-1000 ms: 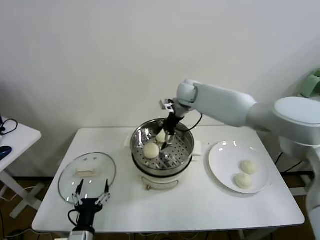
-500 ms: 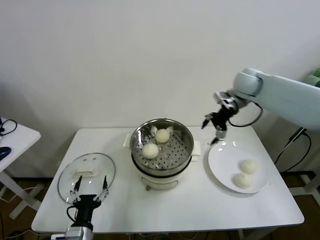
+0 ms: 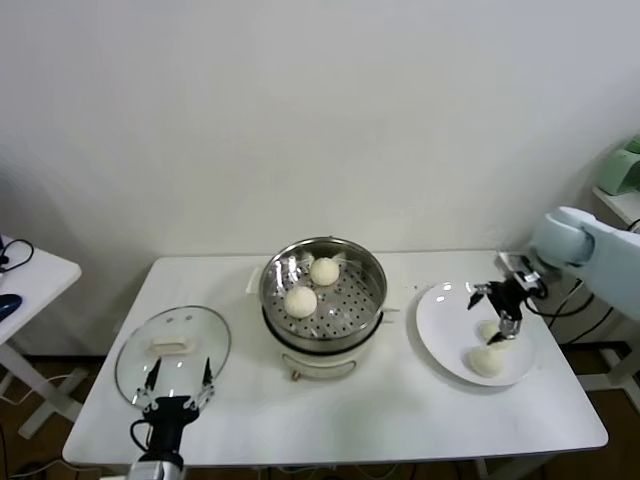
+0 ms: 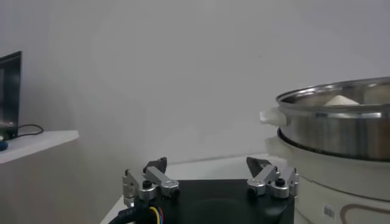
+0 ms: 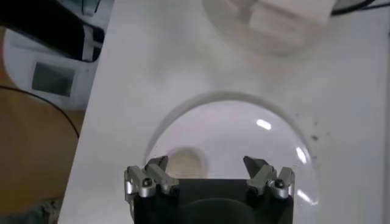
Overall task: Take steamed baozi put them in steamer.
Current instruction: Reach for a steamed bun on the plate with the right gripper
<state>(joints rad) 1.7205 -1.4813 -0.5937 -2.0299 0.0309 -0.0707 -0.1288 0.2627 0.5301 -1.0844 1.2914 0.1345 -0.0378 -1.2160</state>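
Note:
The shiny steel steamer [image 3: 325,258] stands mid-table on a white cooker base and holds two baozi [image 3: 301,300] [image 3: 324,270]. Two more baozi lie on the white plate [image 3: 440,320] at the right: one [image 3: 487,361] in the open, one [image 3: 489,329] partly behind my right gripper [image 3: 497,315]. That gripper is open and empty just above the plate; its wrist view shows a baozi [image 5: 183,163] below its open jaws. My left gripper [image 3: 178,390] is open and parked at the table's front left, with the steamer's wall [image 4: 341,125] off to its side.
A round glass lid [image 3: 174,352] with a white handle lies front left, just behind the left gripper. A small side table [image 3: 25,275] stands off the left edge. The cooker base [image 3: 320,365] sits under the steamer.
My right gripper has left the steamer, swung right across the table and come down over the plate. Two baozi stay in the steamer. The left arm has not moved.

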